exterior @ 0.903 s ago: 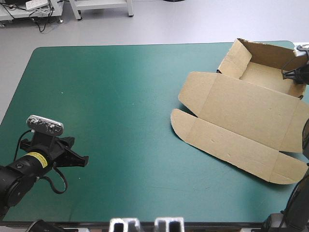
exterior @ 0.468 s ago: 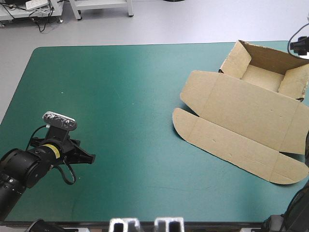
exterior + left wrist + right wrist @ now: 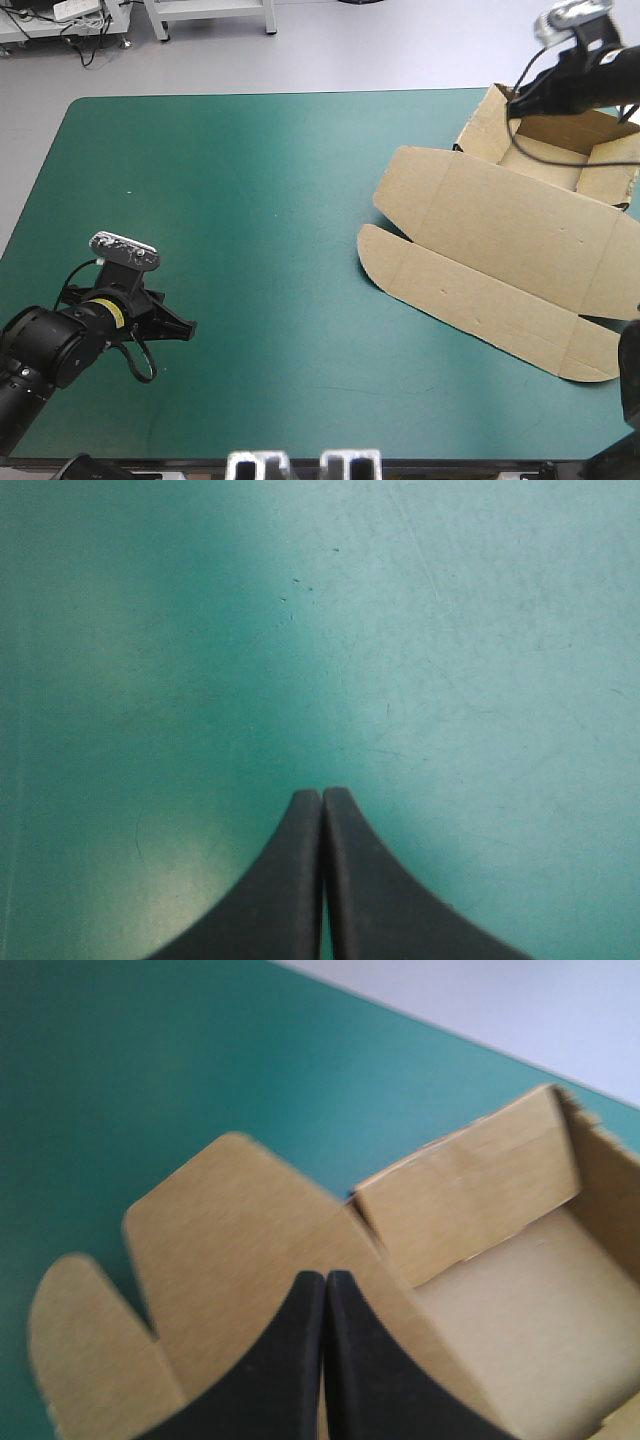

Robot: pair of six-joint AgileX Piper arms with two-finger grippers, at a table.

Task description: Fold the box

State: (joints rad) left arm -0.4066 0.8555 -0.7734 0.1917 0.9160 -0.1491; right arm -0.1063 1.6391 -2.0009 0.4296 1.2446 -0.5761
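The brown box (image 3: 500,240) lies at the table's right side. Its tray (image 3: 545,158) at the back right has raised walls, and the lid with its rounded flap (image 3: 450,290) lies flat toward the front. My right gripper (image 3: 514,103) hovers shut over the tray's left wall with nothing between its fingers. From the right wrist, the shut gripper (image 3: 325,1278) hangs above the lid (image 3: 230,1230) and the tray's wall (image 3: 470,1205). My left gripper (image 3: 185,328) is shut low over the teal-green cover at the front left. Its wrist view shows only the gripper (image 3: 322,795) and the cover.
The tray stands close to the table's far edge (image 3: 300,94), at its right corner. The box's front flap reaches the right edge. A wide stretch of teal-green cover (image 3: 270,220) lies between the left gripper and the box.
My right gripper has left the tray's right side, risen and swung left over the tray's left wall, and has shut. The left arm shifted slightly right earlier, then stayed still.
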